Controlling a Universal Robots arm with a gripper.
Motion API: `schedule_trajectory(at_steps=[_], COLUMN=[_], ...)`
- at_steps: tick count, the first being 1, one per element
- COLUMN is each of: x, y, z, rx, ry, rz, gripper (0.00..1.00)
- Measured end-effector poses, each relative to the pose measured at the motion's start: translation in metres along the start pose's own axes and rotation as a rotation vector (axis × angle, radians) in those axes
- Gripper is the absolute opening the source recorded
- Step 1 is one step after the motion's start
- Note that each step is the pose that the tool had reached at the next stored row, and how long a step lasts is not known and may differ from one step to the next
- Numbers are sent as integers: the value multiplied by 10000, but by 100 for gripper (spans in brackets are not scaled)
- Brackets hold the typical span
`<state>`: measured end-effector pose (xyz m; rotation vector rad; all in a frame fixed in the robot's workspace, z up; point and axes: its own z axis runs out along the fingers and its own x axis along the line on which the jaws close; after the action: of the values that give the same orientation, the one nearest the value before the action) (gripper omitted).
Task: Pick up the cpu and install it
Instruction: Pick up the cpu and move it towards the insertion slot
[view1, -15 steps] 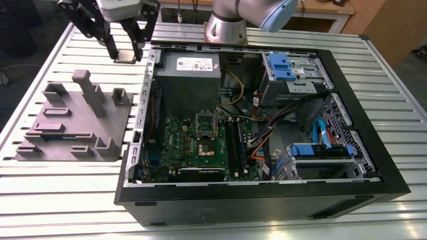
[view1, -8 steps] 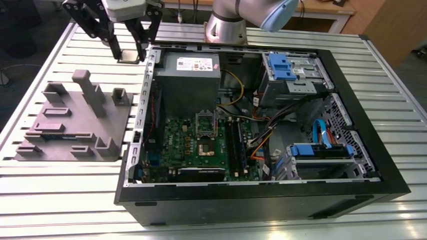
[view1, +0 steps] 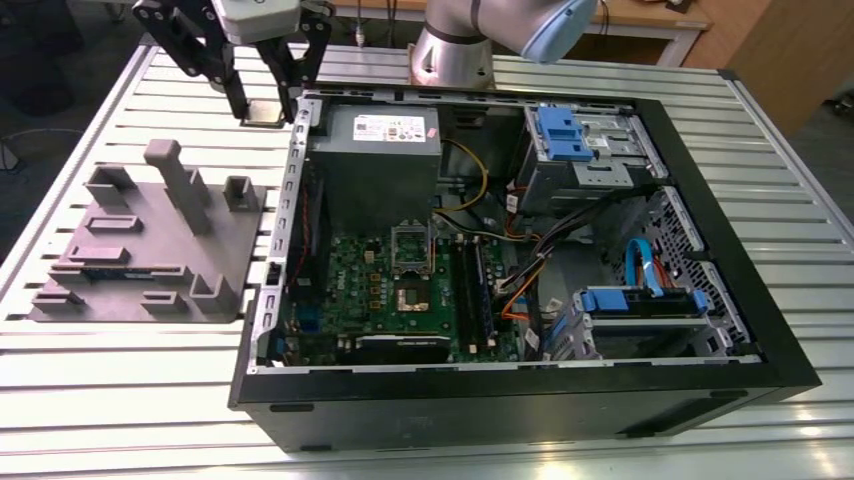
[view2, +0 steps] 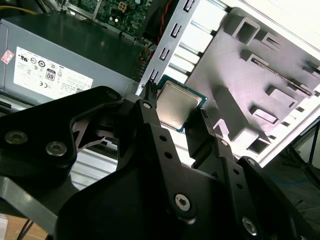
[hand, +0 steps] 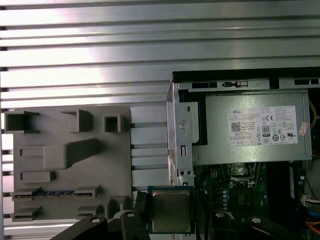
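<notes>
A slatted metal table (view1: 107, 400) carries an open computer case (view1: 534, 400), with a grey holder tray (view1: 247, 225) lying beside the case. The gripper (view1: 264, 108) hangs over the case's side wall, near the corner where the grey power supply (view1: 380, 150) sits. Its fingers (view2: 147, 117) pinch the cpu (view2: 177, 104) by two opposite edges, shiny top towards the wrist cameras. The pick-up looks done to me, as the chip is clear of the tray. Installing is what remains: the chip is at the case's rim, well apart from the motherboard (view1: 400, 290) inside the case.
</notes>
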<state>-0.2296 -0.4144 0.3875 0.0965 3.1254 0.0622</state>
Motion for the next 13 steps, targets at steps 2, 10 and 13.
schedule_trajectory(at_steps=[2,10,13], x=[-3,-17,-37], y=[0,1,2], z=[0,0,0], rx=[0,0,0], ry=[0,0,1], rz=[0,-1,0], gripper=[47,47,47])
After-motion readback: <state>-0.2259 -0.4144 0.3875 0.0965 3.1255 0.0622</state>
